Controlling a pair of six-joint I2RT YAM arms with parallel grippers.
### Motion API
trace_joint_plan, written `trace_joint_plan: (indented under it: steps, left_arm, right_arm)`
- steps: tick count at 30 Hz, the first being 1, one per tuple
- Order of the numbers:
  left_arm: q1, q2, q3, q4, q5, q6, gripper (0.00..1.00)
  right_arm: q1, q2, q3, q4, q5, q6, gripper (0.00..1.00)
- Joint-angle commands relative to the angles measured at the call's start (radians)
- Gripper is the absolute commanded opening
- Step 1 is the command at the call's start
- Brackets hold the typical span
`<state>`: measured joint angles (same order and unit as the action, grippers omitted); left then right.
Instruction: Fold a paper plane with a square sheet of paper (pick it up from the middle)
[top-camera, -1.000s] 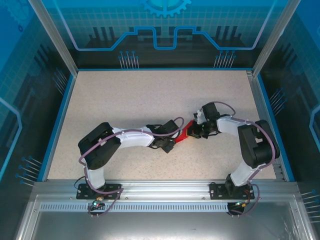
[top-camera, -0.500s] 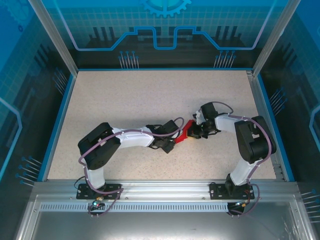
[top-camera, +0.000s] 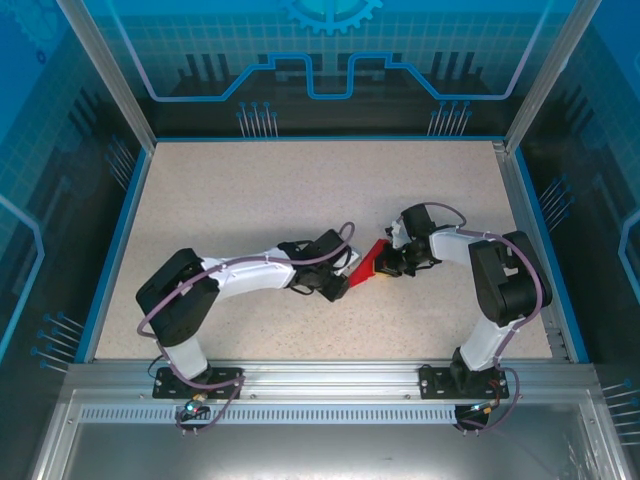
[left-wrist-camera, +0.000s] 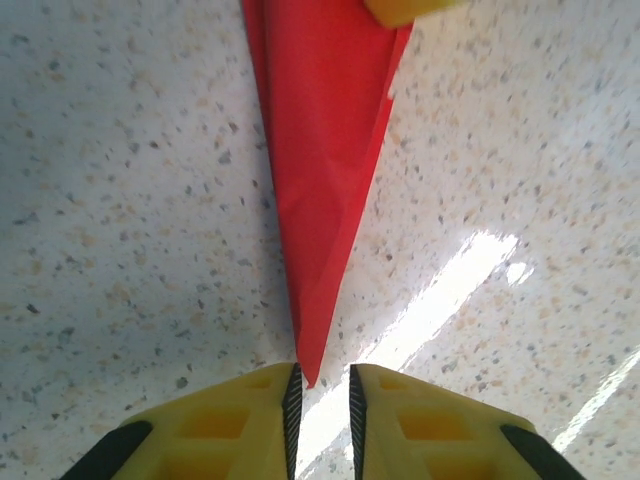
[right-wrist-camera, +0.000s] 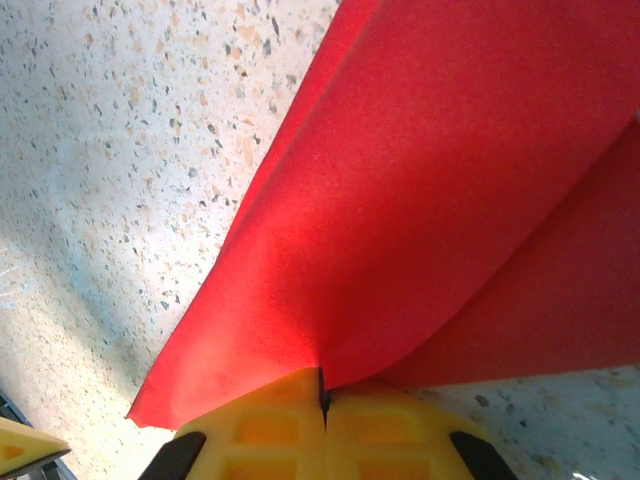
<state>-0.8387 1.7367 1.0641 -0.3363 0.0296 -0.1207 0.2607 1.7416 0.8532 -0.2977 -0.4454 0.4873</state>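
now right gripper pinching wide end of paper plane – fingers pressing shut on red fold. plane sitting mid-table between both grippers, sharp nose pointing at left gripper. left fingers standing narrowly apart – tip resting at gap's mouth, not pinched.
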Motion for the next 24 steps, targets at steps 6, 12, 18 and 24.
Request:
trace_joint_plan:
  steps: [6,12,18,24]
  left_arm:
    - [0.043,0.059,0.044,0.079,0.108,-0.110,0.18]
    - [0.075,0.115,0.059,0.140,0.178,-0.168,0.15]
    - [0.074,0.153,0.066,0.157,0.209,-0.178,0.14]
    - [0.074,0.178,0.070,0.167,0.239,-0.185,0.13]
  right_arm:
    - [-0.021,0.037,-0.009,-0.024,0.079,-0.023,0.00]
    - [-0.021,0.039,-0.011,-0.021,0.077,-0.023,0.00]
    - [-0.023,0.046,-0.017,-0.010,0.076,-0.017,0.00]
    - [-0.026,0.047,-0.022,0.004,0.072,-0.007,0.00]
